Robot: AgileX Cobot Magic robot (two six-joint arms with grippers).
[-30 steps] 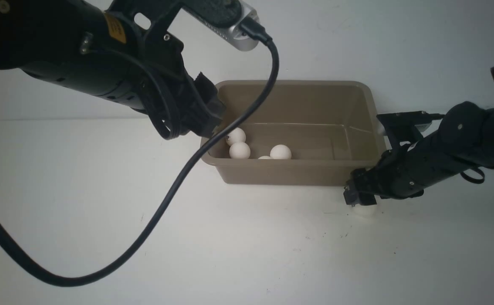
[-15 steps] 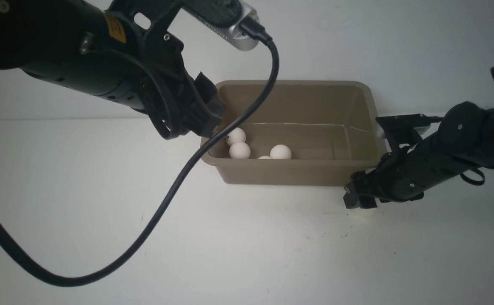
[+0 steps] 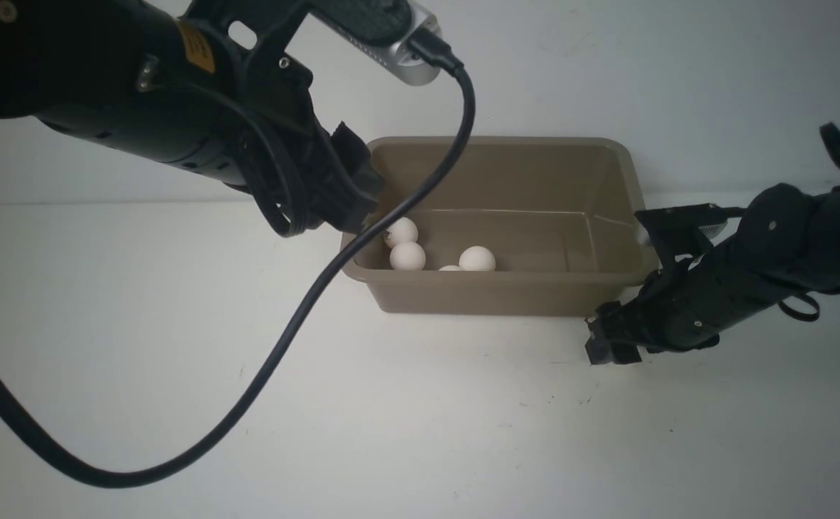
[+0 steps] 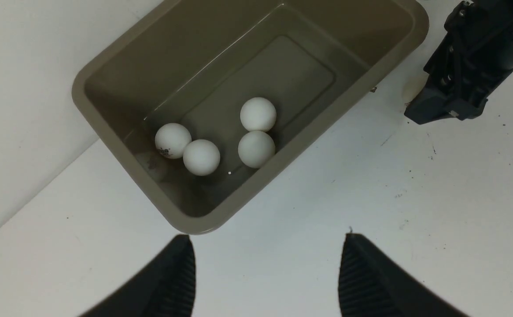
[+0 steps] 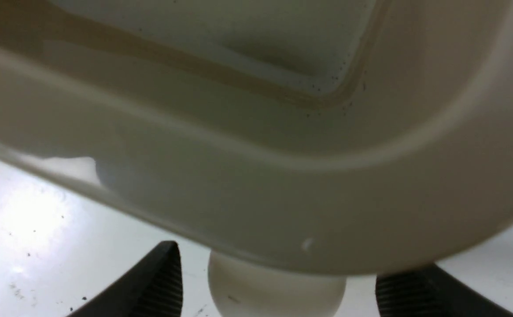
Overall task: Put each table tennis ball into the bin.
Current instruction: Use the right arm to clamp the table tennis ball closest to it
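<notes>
Foreground: a black cable (image 3: 275, 353) runs from the silver camera (image 3: 394, 47) on the left arm (image 3: 124, 101). It loops low over the white table (image 3: 420, 447) and crosses in front of the left end of the bin (image 3: 492, 142). The table surface carries a few dark specks.

Right side: the right gripper (image 3: 611, 349) sits low at table level, just outside the bin's near right corner. In the right wrist view its fingers (image 5: 164, 281) stand wide apart, with one loose ball (image 5: 276, 293) on the table between them. A gap shows on each side of this ball, and neither finger touches it. The bin's corner rim, blurred, fills most of that view and covers the ball's upper part. In the front view the gripper hides the ball.

Centre: the bin stands on the table with its long side across the front view and its far side toward the wall (image 3: 679, 72). Four balls (image 4: 258, 114) lie on its floor, all in the left half:
- Two touch each other near the left end wall; one of them bears a small dark logo.
- Two touch each other nearer mid-bin, one of them against the near wall.

Left side: the left gripper (image 4: 267, 246) is held high, above the bin's left end. Its fingers are spread wide and grip nothing
</notes>
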